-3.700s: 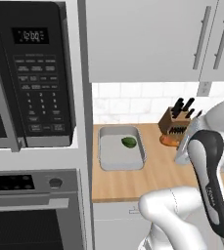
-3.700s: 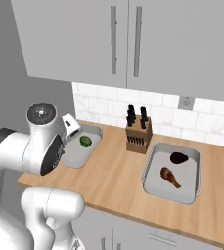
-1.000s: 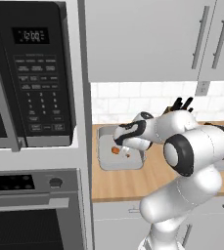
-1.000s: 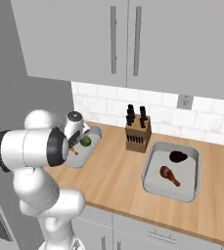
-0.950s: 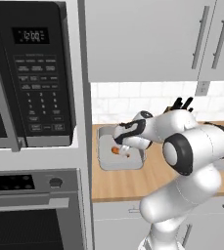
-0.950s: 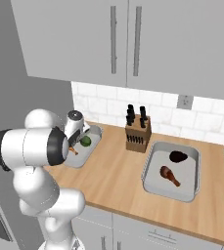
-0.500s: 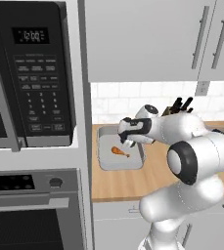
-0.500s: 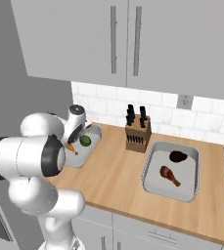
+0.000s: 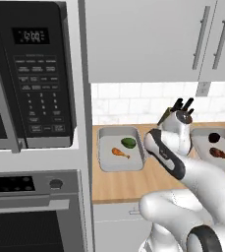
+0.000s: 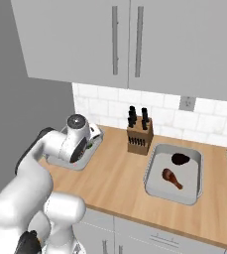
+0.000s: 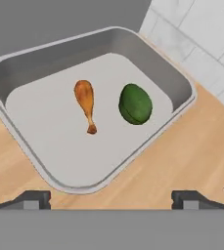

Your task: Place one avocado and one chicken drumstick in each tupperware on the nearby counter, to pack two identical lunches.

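The drumstick (image 11: 85, 104) has just dropped beside the avocado (image 11: 135, 104) in the left tupperware (image 11: 40, 158), the gripper (image 11: 111, 199) now spread wide and empty, so both lunches look packed.

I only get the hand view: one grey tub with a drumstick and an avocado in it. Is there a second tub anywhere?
Observer: Yes, a second tupperware sits further right on the counter.
Operator: Anything in it?
Observer: A drumstick and a dark avocado.
Operator: What stands between the two tubs?
Observer: A knife block, set back toward the tiled wall.
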Tool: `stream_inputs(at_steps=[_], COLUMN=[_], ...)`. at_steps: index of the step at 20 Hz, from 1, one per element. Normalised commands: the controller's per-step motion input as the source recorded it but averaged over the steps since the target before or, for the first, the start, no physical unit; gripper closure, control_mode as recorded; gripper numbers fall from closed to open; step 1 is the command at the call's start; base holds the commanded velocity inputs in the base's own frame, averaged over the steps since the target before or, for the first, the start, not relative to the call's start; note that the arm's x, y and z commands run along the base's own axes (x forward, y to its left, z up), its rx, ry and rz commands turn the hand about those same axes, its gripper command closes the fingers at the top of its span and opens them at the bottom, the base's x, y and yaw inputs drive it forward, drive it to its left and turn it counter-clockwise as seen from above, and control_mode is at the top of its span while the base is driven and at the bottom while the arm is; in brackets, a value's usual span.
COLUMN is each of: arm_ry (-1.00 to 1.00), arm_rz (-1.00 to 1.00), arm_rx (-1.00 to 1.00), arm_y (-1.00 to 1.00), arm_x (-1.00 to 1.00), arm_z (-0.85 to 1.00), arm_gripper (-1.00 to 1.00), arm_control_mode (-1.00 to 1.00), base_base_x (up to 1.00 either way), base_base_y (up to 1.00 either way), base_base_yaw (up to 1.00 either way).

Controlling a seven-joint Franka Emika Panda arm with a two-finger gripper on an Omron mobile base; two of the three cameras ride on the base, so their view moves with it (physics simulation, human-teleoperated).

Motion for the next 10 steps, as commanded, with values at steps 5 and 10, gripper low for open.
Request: stream_inputs(at_steps=[5,10], arm_ry=[-0.12,-0.16], arm_rz=[-0.20,-0.18], arm_rx=[0.01,0.01], arm_y=[-0.94,-0.88], arm_x=[-0.88,-0.73], arm_z=[0.81,0.58], arm_gripper=[-1.00,-1.00], arm_control_mode=[-1.00,-1.00], base_base_x=[0.00,0.00], base_base_y=[0.00,0.00], base_base_yaw=[0.00,0.00])
